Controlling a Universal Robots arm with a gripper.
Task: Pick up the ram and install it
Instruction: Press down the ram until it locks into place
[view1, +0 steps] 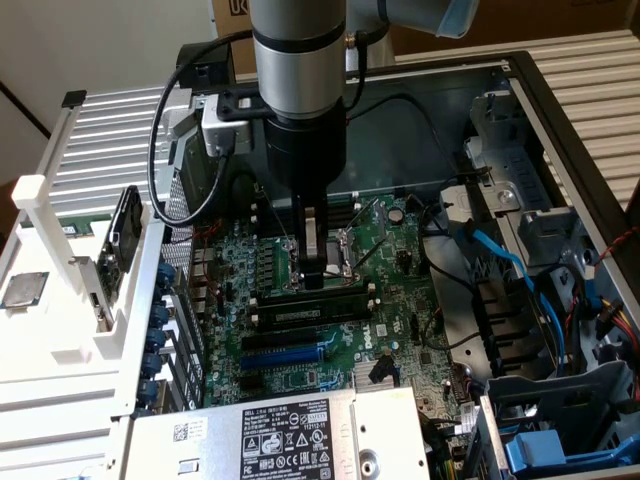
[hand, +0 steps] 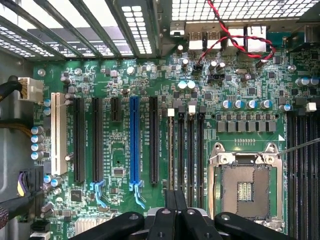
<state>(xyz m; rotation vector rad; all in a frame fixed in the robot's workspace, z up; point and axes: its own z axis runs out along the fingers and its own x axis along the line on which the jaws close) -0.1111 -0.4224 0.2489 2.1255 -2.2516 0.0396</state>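
Dark ram stands on edge along a memory slot, directly beneath the claw. Claw is pinched fully closed, gripping nothing, its tips right at the stick's upper edge near mid-length; actual contact can't be told. Just behind the claw sits the open CPU socket. On the claw's other side, past the black slots, lies the blue expansion slot. Farther out that way is the grey power supply with its black label. Green motherboard underlies all of it.
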